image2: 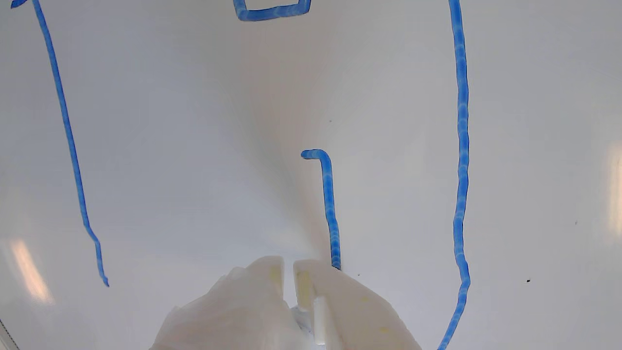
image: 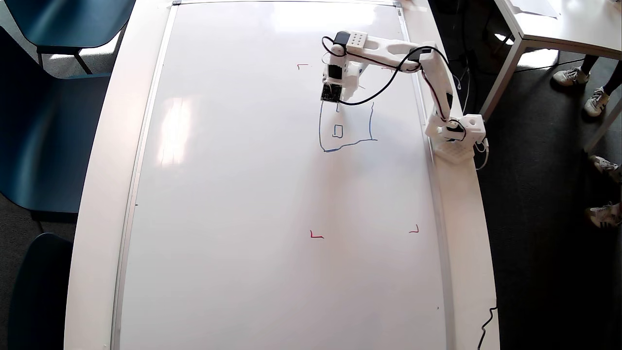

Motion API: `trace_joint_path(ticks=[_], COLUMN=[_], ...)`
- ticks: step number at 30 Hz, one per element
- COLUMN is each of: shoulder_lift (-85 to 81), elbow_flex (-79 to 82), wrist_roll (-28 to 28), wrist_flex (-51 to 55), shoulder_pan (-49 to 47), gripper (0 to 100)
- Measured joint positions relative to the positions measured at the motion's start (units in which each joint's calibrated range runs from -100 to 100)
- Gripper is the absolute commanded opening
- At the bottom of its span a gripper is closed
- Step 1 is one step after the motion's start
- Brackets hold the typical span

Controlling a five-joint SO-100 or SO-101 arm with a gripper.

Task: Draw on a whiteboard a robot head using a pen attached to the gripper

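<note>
Hanging low over the whiteboard (image: 243,194), the gripper (image2: 288,265) has its two white fingers (image2: 335,301) drawn nearly together, only a thin slit between them. Something pale sits in that slit in the wrist view; whether it is the pen I cannot tell. A short blue hooked stroke (image2: 328,204) ends right at the fingertips. Around it runs the unfinished robot head (image: 346,126), its long outline open at the top, one small rectangle (image: 337,131) inside. Red corner marks (image: 316,236) sit farther off.
</note>
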Motion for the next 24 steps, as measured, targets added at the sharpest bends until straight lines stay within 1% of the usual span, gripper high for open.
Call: trace_joint_path(ticks=[7, 12, 17, 24], shoulder_lift=[-6.9, -10.3, -12.4, -12.4], elbow_flex=[11.8, 16.7, 19.6, 19.6], wrist_roll=[0.4, 0.5, 0.5, 0.5], wrist_flex=[-3.4, -3.5, -3.5, -3.5], shoulder_pan=[0.0, -0.2, -2.0, -4.2], gripper=[1, 1, 1, 1])
